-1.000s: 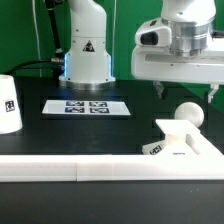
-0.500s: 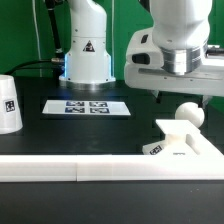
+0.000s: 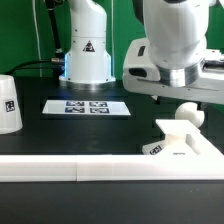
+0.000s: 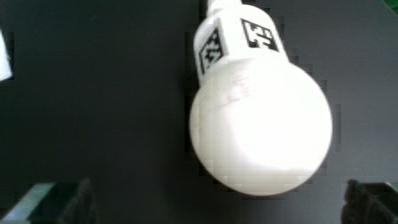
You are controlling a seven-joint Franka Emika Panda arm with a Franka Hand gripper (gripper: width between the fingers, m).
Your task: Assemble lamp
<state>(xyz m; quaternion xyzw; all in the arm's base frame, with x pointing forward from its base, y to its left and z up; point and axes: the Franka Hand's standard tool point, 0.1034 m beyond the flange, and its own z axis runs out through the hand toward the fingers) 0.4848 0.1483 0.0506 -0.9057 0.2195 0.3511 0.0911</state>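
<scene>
The white ball-shaped bulb rests at the flat square base on the exterior view's right; I cannot tell whether it is seated in it. In the wrist view the bulb fills the middle, its tagged neck pointing away from my fingers. My gripper hangs just above and behind the bulb, open and empty. In the wrist view the gripper shows only dark fingertips at both corners, spread wide apart, clear of the bulb. The tapered shade stands at the exterior view's left edge.
The marker board lies flat on the black table in the middle. The tall white robot pedestal stands behind it. A white rail runs along the table's front edge.
The arm has moved toward the exterior view's left and a little lower, so the gripper now sits over the bulb. The bulb, base and shade have not moved.
</scene>
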